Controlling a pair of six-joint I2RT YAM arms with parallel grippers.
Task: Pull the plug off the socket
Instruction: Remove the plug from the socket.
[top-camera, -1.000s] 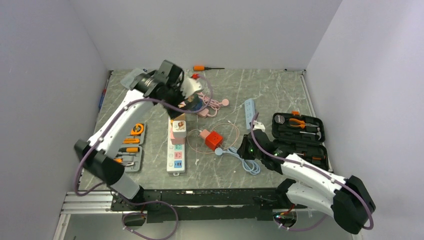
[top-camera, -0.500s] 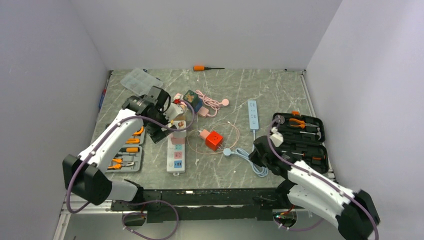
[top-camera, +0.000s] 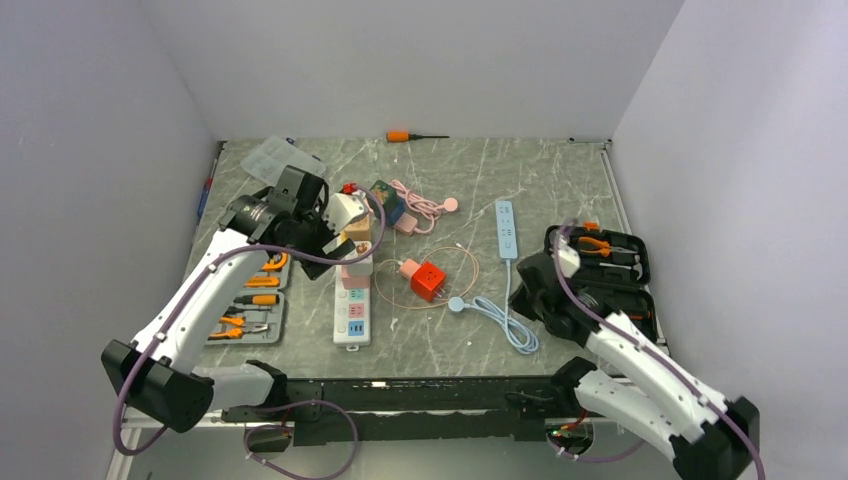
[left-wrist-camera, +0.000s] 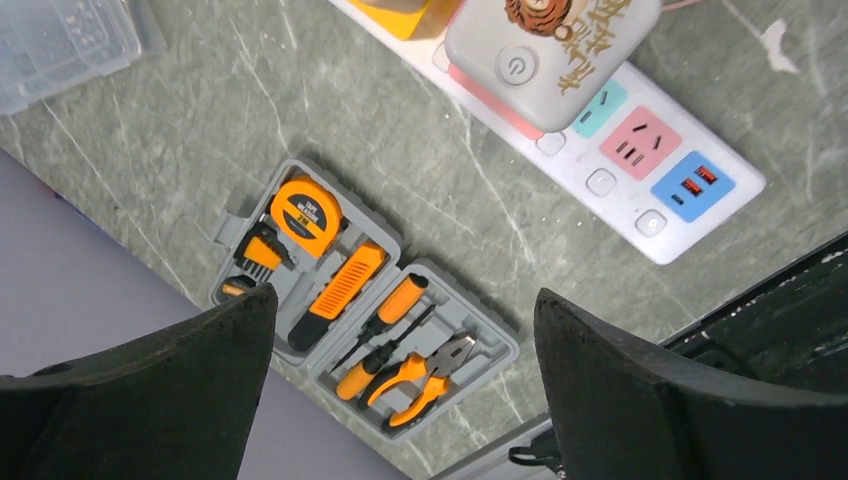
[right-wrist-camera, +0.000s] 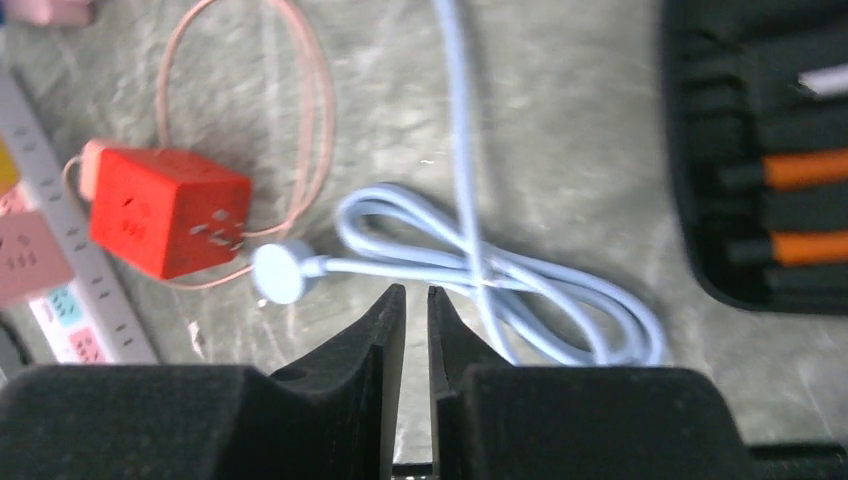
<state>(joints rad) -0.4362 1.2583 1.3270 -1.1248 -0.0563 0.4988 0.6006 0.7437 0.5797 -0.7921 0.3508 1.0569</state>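
The socket (top-camera: 352, 312) is a long white strip with pastel panels, lying left of centre; the left wrist view shows its pink and blue end (left-wrist-camera: 655, 170). The plug (top-camera: 358, 250), a white rounded block with a power button and a cartoon print (left-wrist-camera: 550, 50), sits in it. My left gripper (top-camera: 338, 226) hovers above the strip's far part, just left of the plug, open wide (left-wrist-camera: 405, 300) and holding nothing. My right gripper (top-camera: 528, 292) hangs over the blue cable, its fingers nearly together (right-wrist-camera: 415, 295) with nothing between them.
A grey kit of orange tools (top-camera: 252, 300) (left-wrist-camera: 360, 300) lies left of the strip. A red cube adapter (top-camera: 428, 280) (right-wrist-camera: 168, 212) and a coiled blue cable (top-camera: 505, 318) (right-wrist-camera: 500, 275) lie at centre. A black tool case (top-camera: 598, 265) stands right, a clear box (top-camera: 272, 157) far left.
My left arm has swung back from the far side and down over the strip beside the plug. My right arm has drawn back to the right, toward the black case.
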